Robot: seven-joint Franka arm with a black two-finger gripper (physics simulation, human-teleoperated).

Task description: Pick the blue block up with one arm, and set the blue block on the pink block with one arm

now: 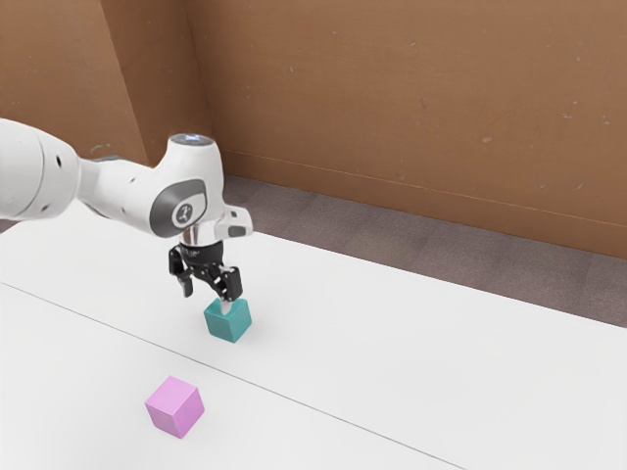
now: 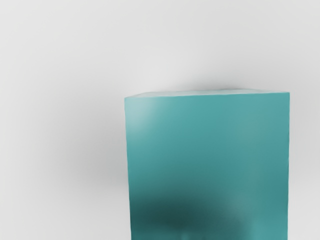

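The blue block [image 1: 227,319] sits flat on the white counter [image 1: 411,333], well in from the far edge where the counter meets the grey-brown floor [image 1: 441,245]. The arm [image 1: 127,191] reaches in from the exterior view's left and hangs directly over it. The jaws are released and spread wide. One finger's tip [image 1: 232,291] is just at the block's top face, and I cannot tell if it touches. The other finger [image 1: 183,284] stands clear of the block on the exterior view's left. Nothing is grasped.

The pink block [image 1: 174,404] rests apart from the blue one, nearer the counter's near edge and a little toward the exterior view's left. A thin seam line [image 1: 323,414] crosses the counter diagonally and passes between the two blocks. The surface between them is bare, with only that line on it. A brown wall [image 1: 411,98] stands behind the floor strip.

In the wrist view the blue block [image 2: 210,150] lies close under the hand on the pale counter [image 2: 60,75], with a dark shadow across its nearest part.
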